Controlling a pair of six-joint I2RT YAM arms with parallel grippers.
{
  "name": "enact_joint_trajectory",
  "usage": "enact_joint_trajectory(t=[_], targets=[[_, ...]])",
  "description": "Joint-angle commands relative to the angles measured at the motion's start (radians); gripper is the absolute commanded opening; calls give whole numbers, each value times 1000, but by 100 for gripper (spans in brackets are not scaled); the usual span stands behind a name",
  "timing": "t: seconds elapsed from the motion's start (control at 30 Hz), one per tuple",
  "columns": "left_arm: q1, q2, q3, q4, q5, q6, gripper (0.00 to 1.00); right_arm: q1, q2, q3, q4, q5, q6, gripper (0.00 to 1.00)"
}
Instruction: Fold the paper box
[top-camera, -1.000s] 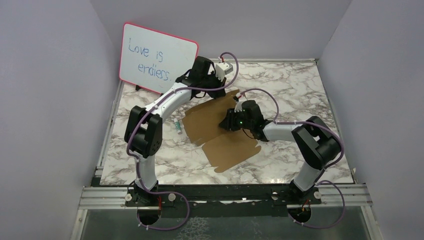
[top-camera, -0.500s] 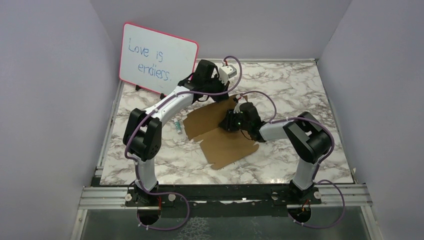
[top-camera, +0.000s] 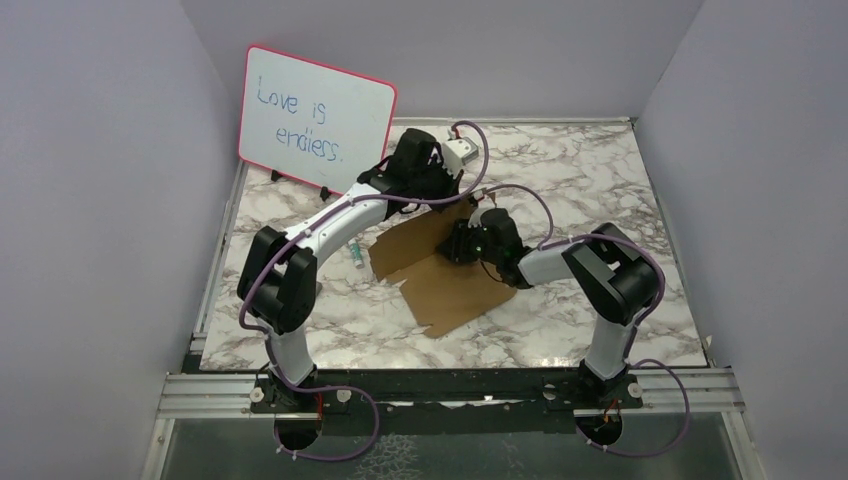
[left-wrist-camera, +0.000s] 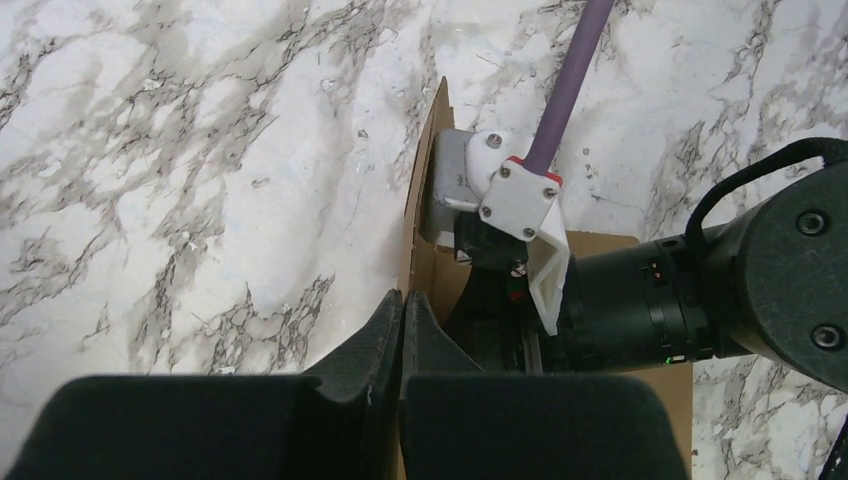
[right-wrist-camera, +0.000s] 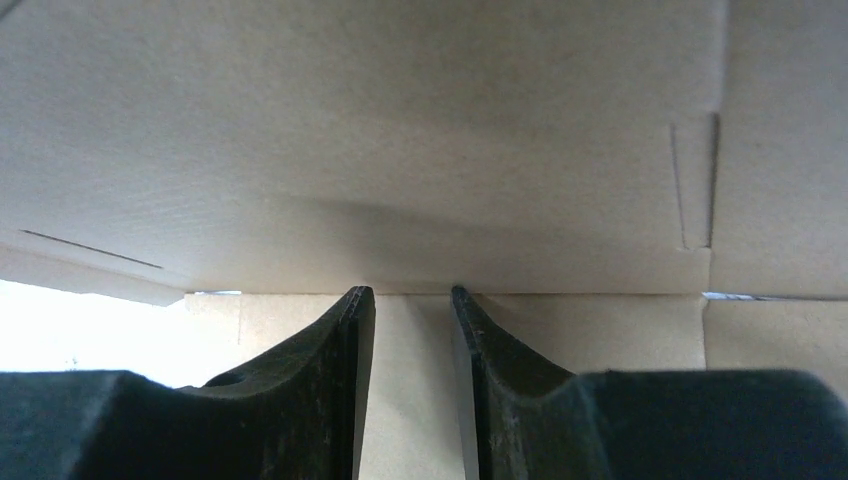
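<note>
Since a second ago the paper box (top-camera: 452, 290) covers less of the marble table (top-camera: 600, 180). Its far panel has tipped up off the surface, and both wrists have closed in over it.

From the top external camera, the brown sheet lies mid-table with its near half flat. The left gripper (top-camera: 447, 200) is at the raised far edge. The right gripper (top-camera: 457, 246) reaches in low from the right, over the middle of the sheet. A pink-framed whiteboard (top-camera: 315, 115) stands at the back left, and a small white marker (top-camera: 356, 255) lies just beside the sheet's left edge.

At the left wrist, the left gripper (left-wrist-camera: 402, 296) is pressed fully together, with the thin upright cardboard edge (left-wrist-camera: 422, 262) running straight into the seam between its fingers — a pinch on that flap. The right arm's white wrist camera (left-wrist-camera: 520, 200) sits just behind the flap.

At the right wrist, the right gripper (right-wrist-camera: 410, 295) shows a narrow gap with nothing in it. Its fingers (right-wrist-camera: 352, 335) point at the crease — flat cardboard below, and the raised panel (right-wrist-camera: 450, 150) standing like a wall ahead.
</note>
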Motion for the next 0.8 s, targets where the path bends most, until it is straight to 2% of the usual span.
enact_joint_trajectory(t=[0.0, 0.27, 0.57, 0.77], targets=[[-22, -39, -40, -83, -108, -8, 1, -5, -45, -58, 55, 52, -12, 40], [-21, -29, 7, -97, -266, 26, 3, -6, -156, -98, -20, -13, -32, 42], [-20, -33, -6, -98, -342, 3, 4, -5, -258, -225, -108, 13, -1, 43], [-19, -51, 1, -97, -329, -33, 2, -5, -270, -291, -106, 10, 29, 43]])
